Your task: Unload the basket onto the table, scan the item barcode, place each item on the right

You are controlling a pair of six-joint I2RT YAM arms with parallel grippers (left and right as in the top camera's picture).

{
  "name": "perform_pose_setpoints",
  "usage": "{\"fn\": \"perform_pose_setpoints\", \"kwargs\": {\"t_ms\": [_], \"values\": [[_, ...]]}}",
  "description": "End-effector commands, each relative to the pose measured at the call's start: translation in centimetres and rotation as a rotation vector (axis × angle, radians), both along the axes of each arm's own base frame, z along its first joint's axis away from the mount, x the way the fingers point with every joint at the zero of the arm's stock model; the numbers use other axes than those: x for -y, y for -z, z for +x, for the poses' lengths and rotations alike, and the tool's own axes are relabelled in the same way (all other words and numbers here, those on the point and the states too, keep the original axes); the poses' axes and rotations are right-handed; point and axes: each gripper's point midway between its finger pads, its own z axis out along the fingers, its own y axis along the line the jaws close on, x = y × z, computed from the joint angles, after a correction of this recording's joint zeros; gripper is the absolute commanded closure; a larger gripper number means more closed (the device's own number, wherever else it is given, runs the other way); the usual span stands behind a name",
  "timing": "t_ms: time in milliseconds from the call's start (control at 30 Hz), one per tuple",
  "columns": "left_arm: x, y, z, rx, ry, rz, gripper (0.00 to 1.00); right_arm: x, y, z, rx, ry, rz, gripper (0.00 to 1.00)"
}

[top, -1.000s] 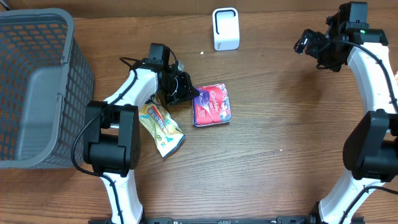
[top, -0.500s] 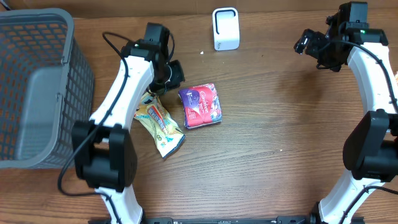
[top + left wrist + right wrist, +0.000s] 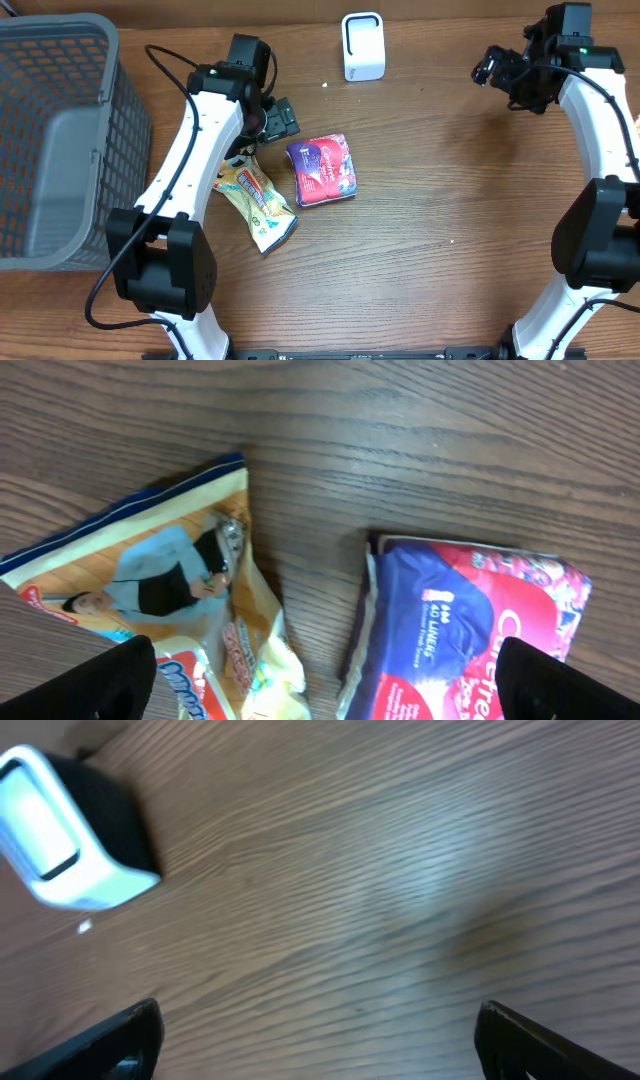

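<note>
Left gripper [image 3: 278, 118] hangs wide apart with nothing in it, above the seam between two packs lying left of centre on the brown wooden counter [image 3: 430, 250]. These are the red-and-purple soft packet [image 3: 322, 170] and, just beside it toward the left edge, the yellow crinkled snack packet [image 3: 258, 195].

That is the worry: a drop straight down from here could nip both wrappers, or the wrong one. Slick film like that can also slide out mid-carry. No barcode shows on either upper face, so a pack may well reach the small white barcode scanner [image 3: 362, 46] at the back edge wrong side up and read nothing. The scanner looks light, and a low swing could tip it.

Right gripper [image 3: 497, 68] is spread wide too, holding nothing, up near the back right corner, well apart from the packs.

The only container is the grey mesh basket [image 3: 120, 110] at the back left corner — I can make out nothing inside it.
</note>
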Motion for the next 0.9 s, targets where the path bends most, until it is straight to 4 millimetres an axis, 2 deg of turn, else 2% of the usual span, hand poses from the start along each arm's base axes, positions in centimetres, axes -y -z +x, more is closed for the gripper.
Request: {"fn": "perform_pose_setpoints", "kwargs": {"t_ms": [0,100,167,233,267,333,433,567,633,733,867], "values": [[-0.2,0.6,-0.8,-0.031,-0.051,0.007,0.00,-3.5,-0.9,-0.7,0.003,-0.098,0.187,0.00],[-0.1,0.7,-0.9,-0.038,-0.055,-0.001,0.00,-7.2,-2.7,-1.3,0.024,-0.206,0.368,0.00],[0.2,0.8,-0.9,-0.039,-0.052,-0.017,0.02,-8.5,-2.5,-2.1,-0.011,-0.230,0.384,0.00],[0.6,0.8,-0.8,-0.039,-0.057,-0.041,0.04,-9.5,-1.4,-2.9,-0.060,-0.236,0.327,0.00],[0.8,0.8,-0.7,-0.038,-0.067,-0.054,0.14,-10.5,-0.1,-3.4,-0.090,-0.243,0.235,0.00],[0.9,0.8,-0.6,-0.036,-0.066,-0.058,0.21,-11.7,0.8,-3.9,-0.109,-0.261,0.176,0.00],[0.9,1.3,-0.8,-0.053,-0.066,-0.054,0.21,-14.8,1.7,-4.8,-0.121,-0.324,0.148,0.00],[0.8,2.3,-1.1,-0.090,-0.068,-0.045,0.15,-19.1,3.2,-5.6,-0.109,-0.413,0.145,0.00],[0.9,2.8,-1.2,-0.106,-0.069,-0.052,0.14,-20.4,4.1,-6.0,-0.127,-0.417,0.154,0.00],[1.1,3.5,-1.4,-0.137,-0.072,-0.080,0.19,-22.0,5.7,-6.8,-0.177,-0.410,0.166,0.13],[1.2,3.7,-1.3,-0.144,-0.066,-0.103,0.18,-23.5,7.1,-7.7,-0.212,-0.438,0.164,0.25]]}}
